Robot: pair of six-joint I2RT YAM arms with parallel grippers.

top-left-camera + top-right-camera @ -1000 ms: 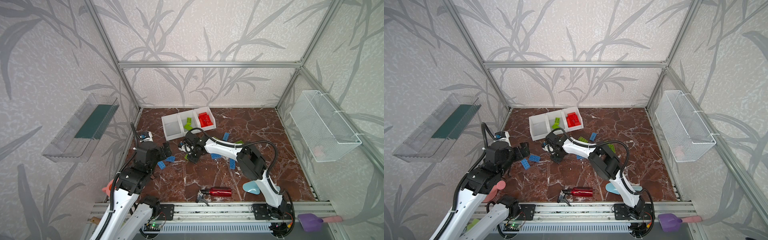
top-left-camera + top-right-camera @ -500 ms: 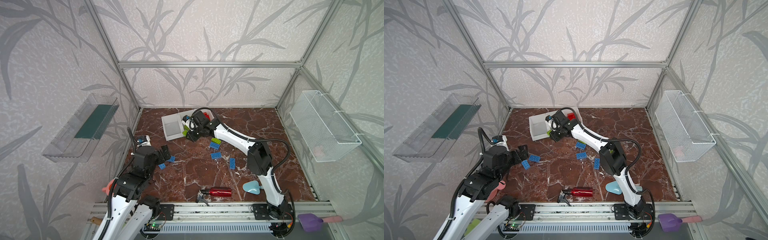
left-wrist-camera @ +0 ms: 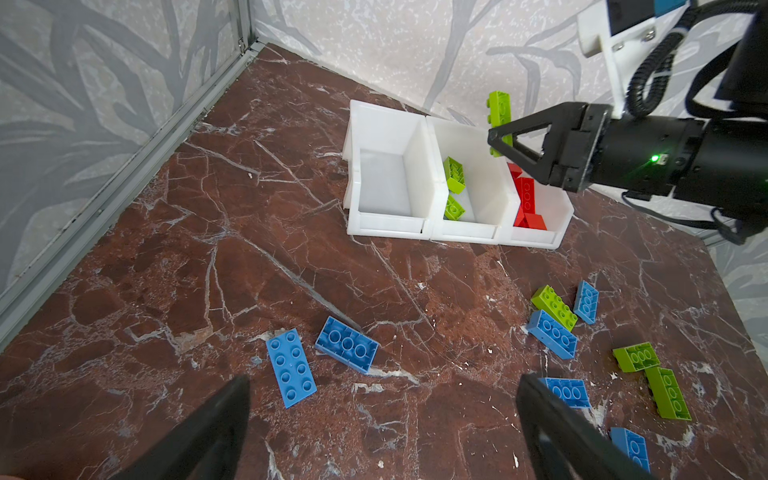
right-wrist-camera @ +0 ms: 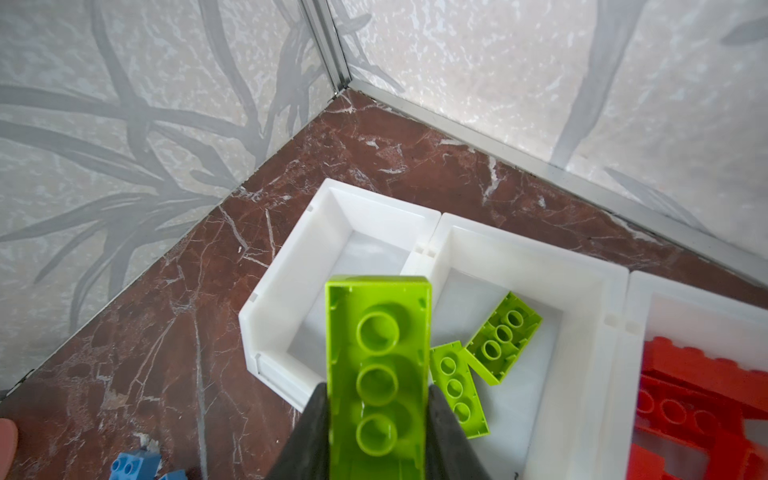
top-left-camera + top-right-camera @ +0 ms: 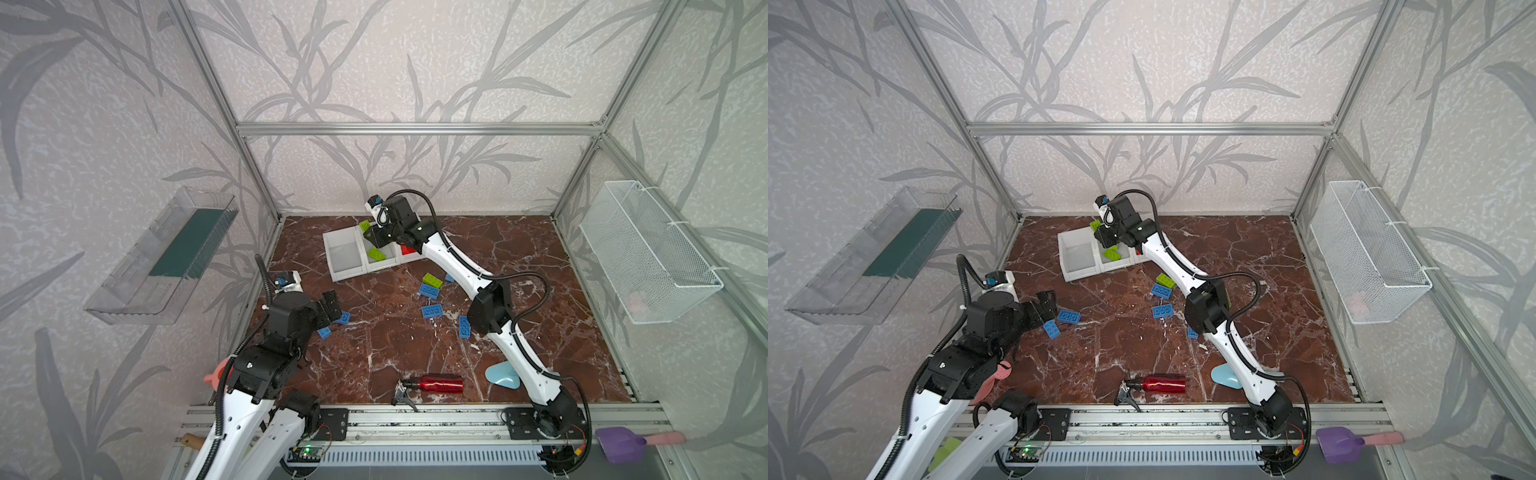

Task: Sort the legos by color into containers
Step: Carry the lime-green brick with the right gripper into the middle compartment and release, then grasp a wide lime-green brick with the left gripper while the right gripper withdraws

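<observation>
My right gripper (image 4: 377, 388) is shut on a lime green lego (image 4: 376, 332), underside toward the camera. It hangs over the three joined white containers (image 5: 345, 257) near the back wall, about above the wall between the left and middle bins. The middle bin holds two green legos (image 3: 455, 174) and the right bin holds red ones (image 3: 525, 199). My left gripper (image 3: 384, 379) is open, high over the floor at the left, with two blue legos (image 3: 291, 368) just beyond its fingers. More blue and green legos (image 5: 430, 289) lie mid-floor.
A red bottle (image 5: 440, 383) and a light blue scoop-like thing (image 5: 503, 376) lie near the front rail. On the right wall hangs a white wire basket (image 5: 648, 253), and on the left wall a clear tray (image 5: 166, 253). The right arm stretches over the scattered legos.
The right gripper has lifted the green lego from mid-floor and carried it back to above the bins. The left arm has shifted a little near the blue legos, jaws still open.
</observation>
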